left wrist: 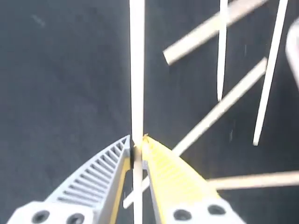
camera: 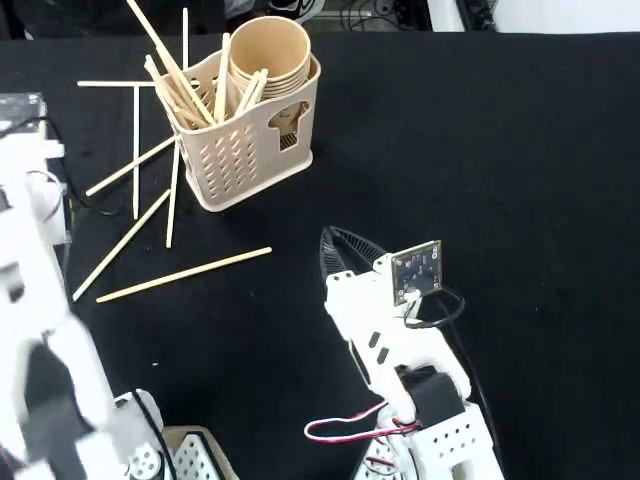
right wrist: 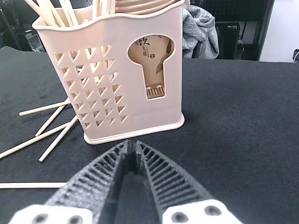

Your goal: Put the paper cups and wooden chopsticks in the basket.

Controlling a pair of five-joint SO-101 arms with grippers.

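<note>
A beige perforated basket (camera: 250,150) stands at the back left of the black table. It holds stacked paper cups (camera: 270,50) and several wooden chopsticks (camera: 185,90). More chopsticks (camera: 185,274) lie loose on the table to its left. My left gripper (left wrist: 137,141), with one grey and one yellow finger, is shut on one chopstick (left wrist: 137,70) well above the cloth, and other loose chopsticks (left wrist: 219,109) lie beyond it. My right gripper (right wrist: 133,148) is shut with nothing in it. It hovers above the table, a little short of the basket (right wrist: 117,84), and its black fingers also show from above (camera: 332,242).
The left arm's white body (camera: 40,330) runs along the table's left edge. The right arm's base and cables (camera: 430,420) sit at the front centre. The black cloth to the right of the basket is open room.
</note>
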